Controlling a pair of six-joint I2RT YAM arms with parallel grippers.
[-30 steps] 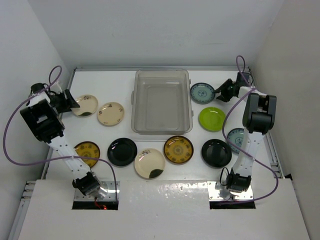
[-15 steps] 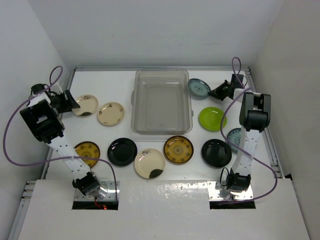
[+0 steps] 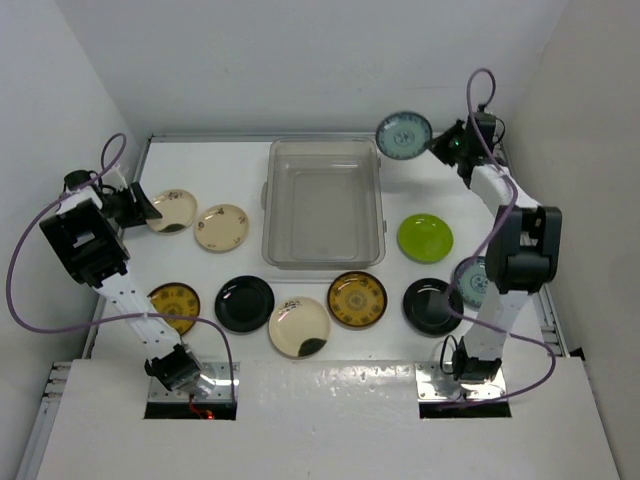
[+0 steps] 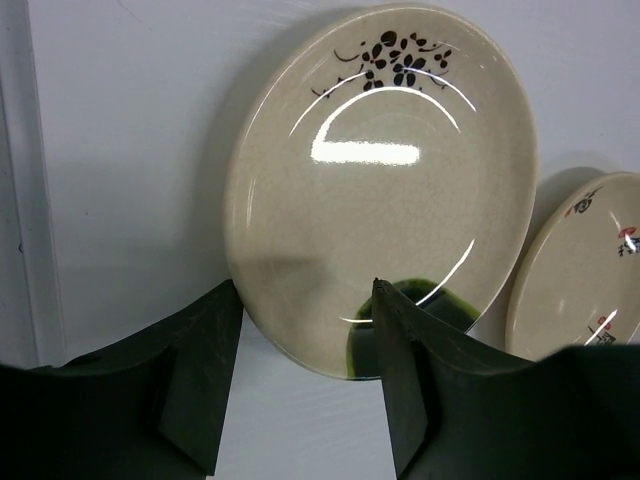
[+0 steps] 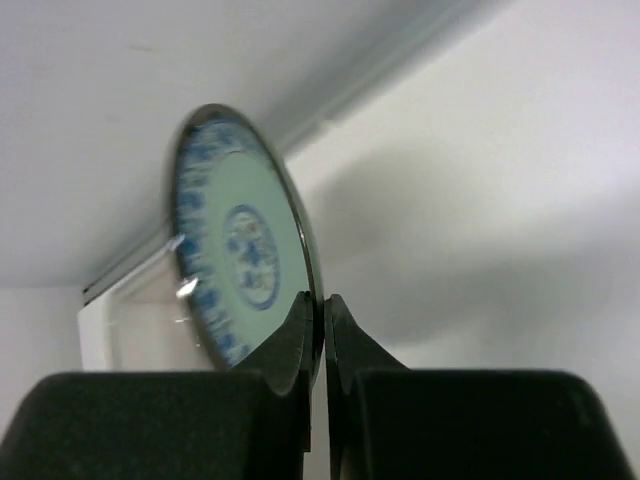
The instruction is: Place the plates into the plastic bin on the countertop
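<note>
right tool (image 5: 318, 299) clamped on blue plate (image 3: 404, 135) rim, upper right | carry it over bin (image 3: 320, 264), lower before releasing | left tool (image 4: 305, 300) open astride cream plate (image 4: 400, 190)

Right pincer (image 3: 433, 148) newly clamped on blue-teal plate (image 3: 404, 135), plate lifted off countertop (image 3: 230, 175), tipped on edge

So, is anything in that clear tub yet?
Empty. The plastic bin shows only its bare floor; the blue-teal plate hangs outside it in the right gripper.
</note>
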